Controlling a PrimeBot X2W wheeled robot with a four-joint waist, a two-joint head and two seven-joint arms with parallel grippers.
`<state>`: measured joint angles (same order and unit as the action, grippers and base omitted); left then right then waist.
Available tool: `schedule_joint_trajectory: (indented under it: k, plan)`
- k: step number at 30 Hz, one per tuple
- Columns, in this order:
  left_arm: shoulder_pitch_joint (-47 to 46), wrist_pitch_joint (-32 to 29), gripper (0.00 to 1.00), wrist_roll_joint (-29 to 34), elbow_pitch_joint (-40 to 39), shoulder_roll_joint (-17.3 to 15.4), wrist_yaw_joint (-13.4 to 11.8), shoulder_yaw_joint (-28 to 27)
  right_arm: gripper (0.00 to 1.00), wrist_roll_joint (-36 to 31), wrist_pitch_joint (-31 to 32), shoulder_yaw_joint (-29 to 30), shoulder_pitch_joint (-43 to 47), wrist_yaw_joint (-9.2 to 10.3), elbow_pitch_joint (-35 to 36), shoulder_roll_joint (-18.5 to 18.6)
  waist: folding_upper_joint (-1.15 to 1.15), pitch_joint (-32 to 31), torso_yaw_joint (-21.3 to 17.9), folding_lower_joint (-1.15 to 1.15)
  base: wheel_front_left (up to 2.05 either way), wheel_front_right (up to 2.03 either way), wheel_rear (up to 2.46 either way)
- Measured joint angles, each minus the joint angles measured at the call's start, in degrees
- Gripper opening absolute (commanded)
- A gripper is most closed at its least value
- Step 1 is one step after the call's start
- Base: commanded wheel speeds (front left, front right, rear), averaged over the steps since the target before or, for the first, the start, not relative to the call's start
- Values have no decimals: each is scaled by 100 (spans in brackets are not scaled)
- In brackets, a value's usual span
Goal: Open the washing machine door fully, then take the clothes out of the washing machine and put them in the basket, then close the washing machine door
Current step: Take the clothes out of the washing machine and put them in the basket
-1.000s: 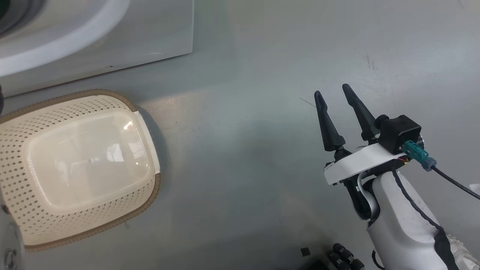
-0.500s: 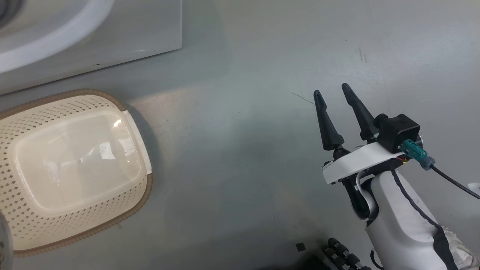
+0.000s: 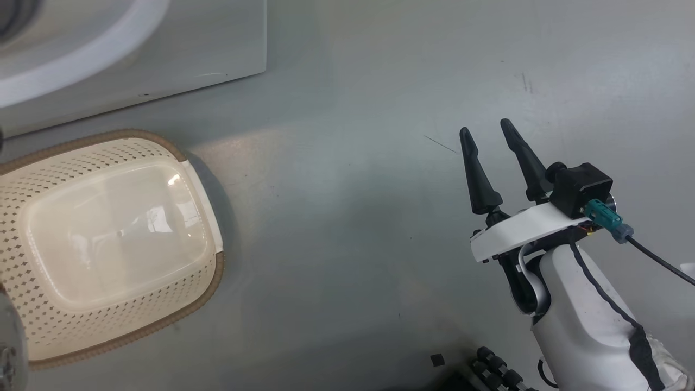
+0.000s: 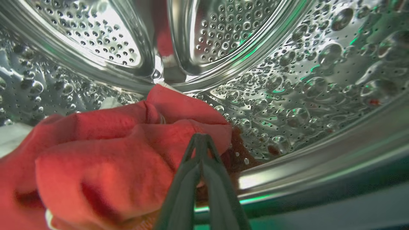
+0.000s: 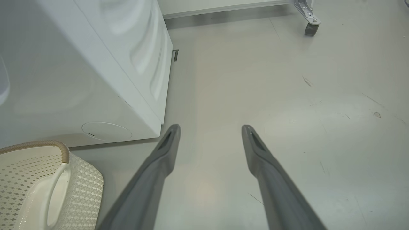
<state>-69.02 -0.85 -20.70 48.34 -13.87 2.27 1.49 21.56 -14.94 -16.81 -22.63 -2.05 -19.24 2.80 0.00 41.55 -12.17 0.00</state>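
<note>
Inside the washing machine's steel perforated drum (image 4: 287, 80) lies the clothes (image 4: 111, 143), a bunched bright red garment. My left gripper (image 4: 200, 136) is in the drum with its fingers pressed together, in front of the red fabric. The cream basket (image 3: 214, 271) stands empty on the floor at the left, just in front of the white washing machine (image 3: 190, 49). My right gripper (image 3: 484, 126) hovers open over bare floor, well right of the basket. Its wrist view shows the basket's handle (image 5: 54, 191) and the machine's corner (image 5: 80, 80). The washing machine door is out of view.
Grey floor (image 3: 347, 217) stretches between the basket and my right arm. A caster wheel (image 5: 309, 29) of some frame stands far behind the machine. Black rollers of my base (image 3: 497, 369) show at the bottom edge.
The head view has shifted slightly, so the camera moved. The right gripper stays open in nearly the same spot. The basket remains empty.
</note>
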Motion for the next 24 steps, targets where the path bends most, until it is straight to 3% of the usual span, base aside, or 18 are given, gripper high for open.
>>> schedule_joint_trajectory:
  k: [8,24]
  plan:
    - [4,438,0,81,148,146,5,55,100,-56,0,78,-52,1,-92,1,0,-146,130,0,0,0,0]
    - [463,1325,0,53,576,786,210,197,100,-358,0,370,-18,-33,-364,74,0,-752,558,0,0,0,0]
